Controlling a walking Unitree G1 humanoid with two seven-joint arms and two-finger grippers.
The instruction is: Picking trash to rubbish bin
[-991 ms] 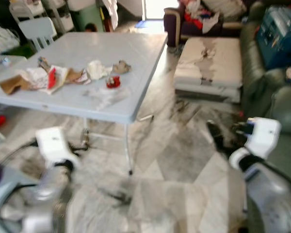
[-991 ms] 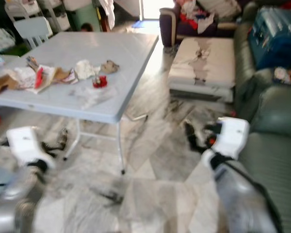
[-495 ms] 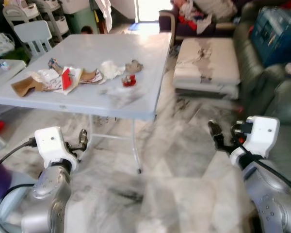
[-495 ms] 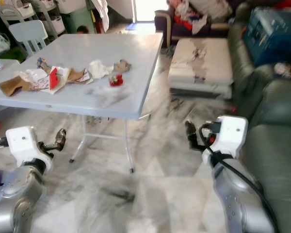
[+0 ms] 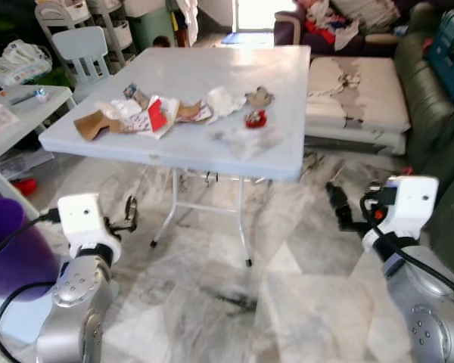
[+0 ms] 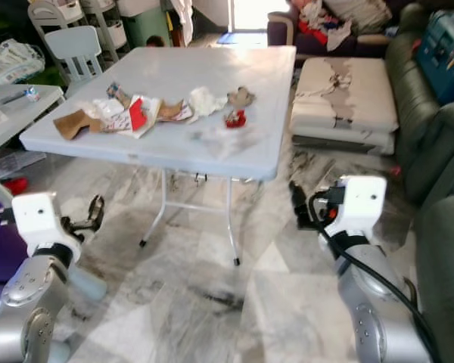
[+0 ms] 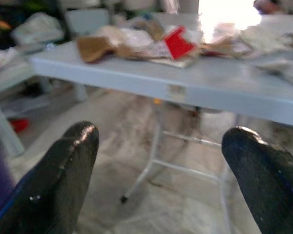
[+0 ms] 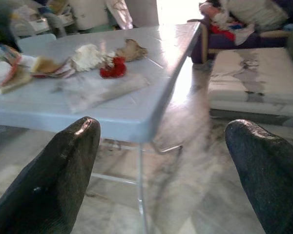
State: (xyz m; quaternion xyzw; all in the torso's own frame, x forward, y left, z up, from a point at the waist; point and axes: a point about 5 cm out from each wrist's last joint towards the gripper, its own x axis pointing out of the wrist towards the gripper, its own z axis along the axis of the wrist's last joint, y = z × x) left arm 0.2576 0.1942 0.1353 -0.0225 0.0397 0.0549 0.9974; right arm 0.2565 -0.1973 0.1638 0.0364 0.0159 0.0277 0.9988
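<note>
My left gripper (image 5: 129, 215) is held out level in front of me with its fingers (image 7: 63, 170) spread wide and nothing between them, short of the near edge of the table and a little higher than the tabletop (image 5: 212, 151). My right gripper (image 5: 339, 208) is also held above table height, off the table's right corner above the marble floor (image 5: 287, 287), fingers (image 8: 53, 180) parted and empty. The trash (image 5: 147, 115) lies in a loose row across the tabletop: brown paper (image 5: 91, 121), a red-and-white wrapper (image 5: 157, 115), crumpled white tissue (image 5: 223, 100), a small red scrap (image 5: 255, 119) and a clear plastic sheet (image 8: 100, 87). A purple bin (image 5: 7, 249) sits at my left. A sofa (image 5: 431, 98) stands to the right.
</note>
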